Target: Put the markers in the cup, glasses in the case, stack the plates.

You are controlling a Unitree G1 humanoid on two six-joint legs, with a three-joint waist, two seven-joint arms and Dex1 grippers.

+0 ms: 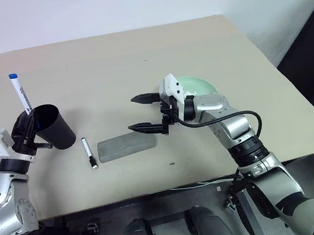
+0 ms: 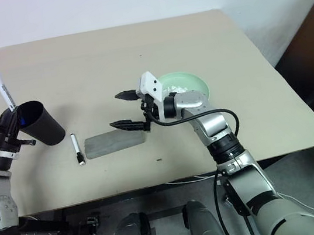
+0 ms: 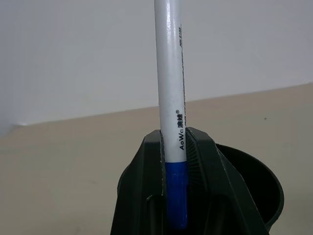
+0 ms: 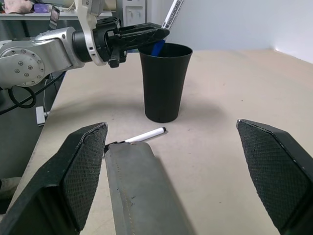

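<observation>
Flat grey rectangular glasses case (image 1: pixel 127 145) lying on beige table (image 1: pixel 137 61), black-capped white marker (image 1: pixel 89 153) just beside its end. Right pincer (image 1: pixel 140 113) hovering over case, fingers spread wide, holding nothing. Left pincer (image 1: pixel 26 128) clamped on blue-capped white marker (image 1: pixel 19 93), held upright, capped end dipping into rim of tall black tapered plastic cup (image 1: pixel 55 126). Mint green round plastic plate (image 1: pixel 196 84) behind right wrist.

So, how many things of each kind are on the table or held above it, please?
Markers: 2, blue-capped marker in the shut left gripper at the cup's rim, black-capped marker on the table.
Cup: 1
Case: 1
Plates visible: 1, mint green plate.
Total: 5
</observation>
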